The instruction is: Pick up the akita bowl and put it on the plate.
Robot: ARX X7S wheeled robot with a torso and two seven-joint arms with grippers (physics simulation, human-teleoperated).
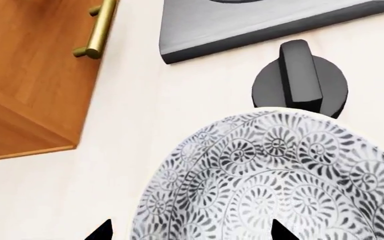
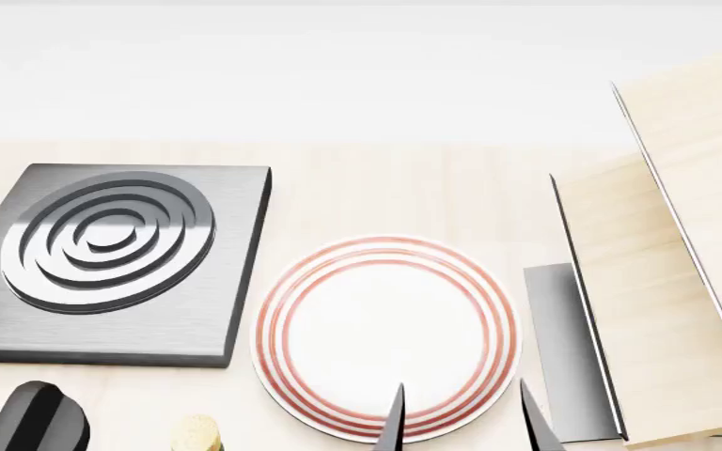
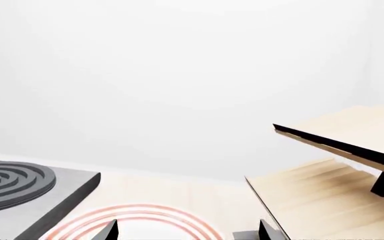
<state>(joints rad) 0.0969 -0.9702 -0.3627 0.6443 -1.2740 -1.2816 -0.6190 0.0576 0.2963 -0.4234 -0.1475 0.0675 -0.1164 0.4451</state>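
Grey-blue patterned akita bowl (image 1: 279, 180) is sitting beside the stove knob (image 1: 300, 80), left gripper (image 1: 188, 231) spreading wide around its rim for grabbing; right gripper (image 2: 462, 418) is idling open over the plate (image 2: 386, 336).

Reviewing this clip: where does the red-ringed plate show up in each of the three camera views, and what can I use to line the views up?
Head view: the plate lies low and centre, just right of the burner.
Right wrist view: only its far rim shows at the bottom edge, beside the burner.
Left wrist view: not in it; the akita bowl fills the lower part of the frame.
Shared landmark: the burner, whose corner also shows in the left wrist view.
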